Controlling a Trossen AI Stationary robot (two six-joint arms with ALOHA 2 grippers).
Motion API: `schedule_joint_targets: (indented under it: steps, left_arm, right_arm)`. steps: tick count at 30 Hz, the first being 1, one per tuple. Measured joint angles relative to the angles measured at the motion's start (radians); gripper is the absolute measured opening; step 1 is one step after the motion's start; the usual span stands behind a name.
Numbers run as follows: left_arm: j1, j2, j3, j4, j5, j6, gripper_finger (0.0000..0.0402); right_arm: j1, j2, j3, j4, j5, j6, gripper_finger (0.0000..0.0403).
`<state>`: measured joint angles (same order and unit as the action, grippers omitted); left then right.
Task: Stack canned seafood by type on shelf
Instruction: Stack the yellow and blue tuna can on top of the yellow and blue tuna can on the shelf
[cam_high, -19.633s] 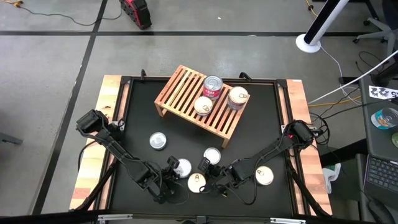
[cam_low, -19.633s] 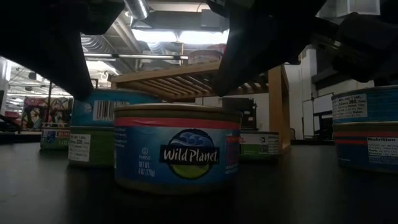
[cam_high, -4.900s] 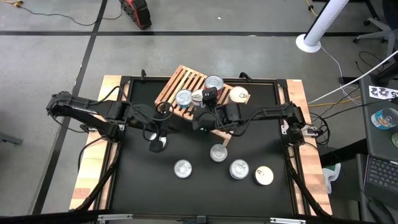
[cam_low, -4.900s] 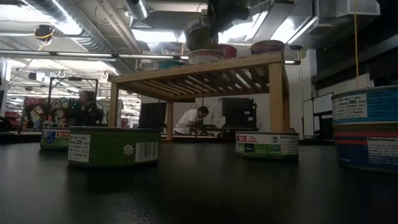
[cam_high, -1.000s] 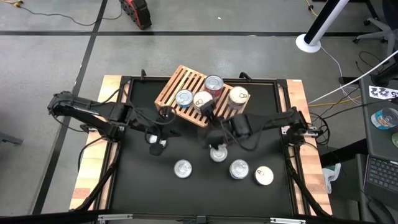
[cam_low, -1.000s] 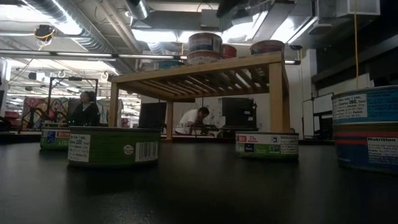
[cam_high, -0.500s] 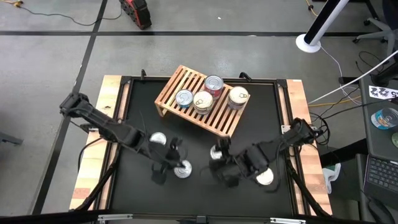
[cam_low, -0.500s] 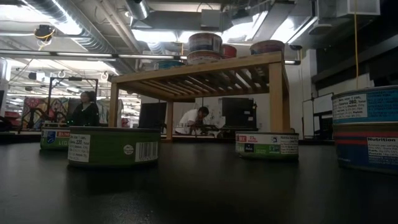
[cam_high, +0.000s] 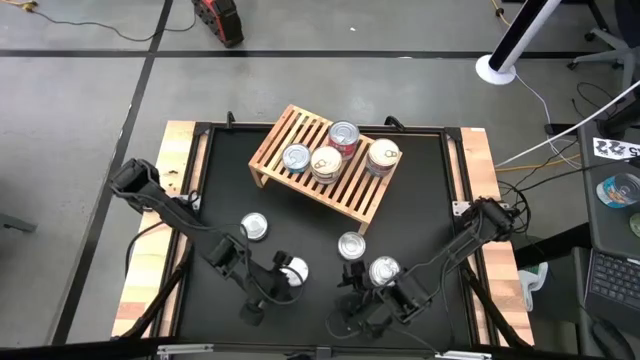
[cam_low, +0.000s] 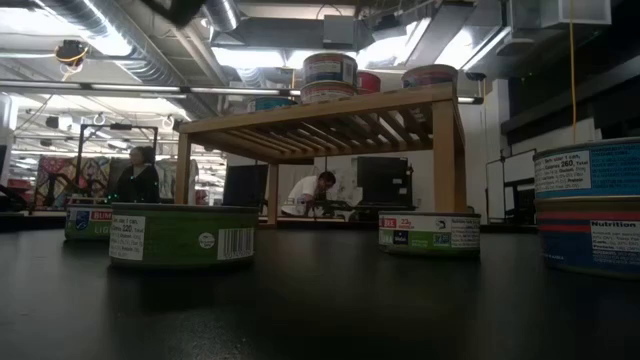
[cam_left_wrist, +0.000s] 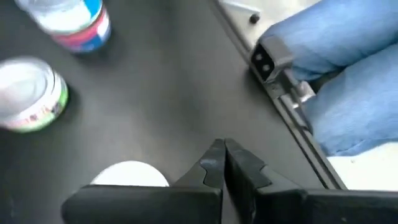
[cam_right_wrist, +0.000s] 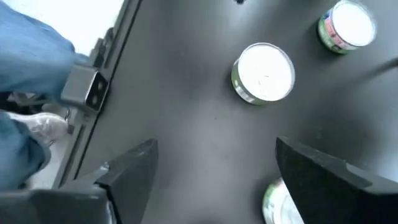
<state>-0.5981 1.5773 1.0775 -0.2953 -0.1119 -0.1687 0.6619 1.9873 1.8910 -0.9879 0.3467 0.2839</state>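
High view: four loose cans on the bench near the shelf (cam_high: 325, 165) — left gripper (cam_high: 262, 300), fingers pressed together, sits just left of one can (cam_high: 294, 270); right gripper (cam_high: 352, 300), fingers spread and empty, just near another (cam_high: 384, 270)

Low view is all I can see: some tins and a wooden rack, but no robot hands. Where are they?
Observer: Both are low over the table's front part, away from the shelf: the left gripper on its side, the right gripper on the other.
Visitor: Are they carrying tins?
Observer: No. The left wrist view shows the left gripper shut on nothing.
Visitor: And the other?
Observer: The right gripper stands open and empty over the dark table top, with loose cans lying ahead of it.
Visitor: How many tins are up on the rack?
Observer: From above, four lids show on the shelf, one of them a red-sided can.
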Motion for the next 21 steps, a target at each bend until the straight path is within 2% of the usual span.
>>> schedule_joint_targets:
  steps: [5, 9, 17, 21]
  left_arm:
    - [0.001, 0.064, 0.000, -0.002, -0.002, -0.040, 0.0004]
    - [0.003, 0.106, 0.000, -0.006, -0.002, -0.032, 0.0004]
    - [0.004, 0.146, 0.000, 0.012, -0.006, 0.036, 0.0004]
    - [0.004, 0.150, 0.000, 0.025, -0.007, 0.037, 0.0004]
  right_arm:
    - [-0.004, 0.000, -0.108, 0.130, 0.000, -0.001, 0.0321]
    - [-0.013, 0.000, -0.161, 0.169, 0.000, -0.003, 0.0321]
    - [-0.013, 0.000, -0.170, 0.167, -0.010, -0.001, 0.0321]
    - [0.003, 0.000, -0.170, 0.136, -0.062, 0.016, 0.0321]
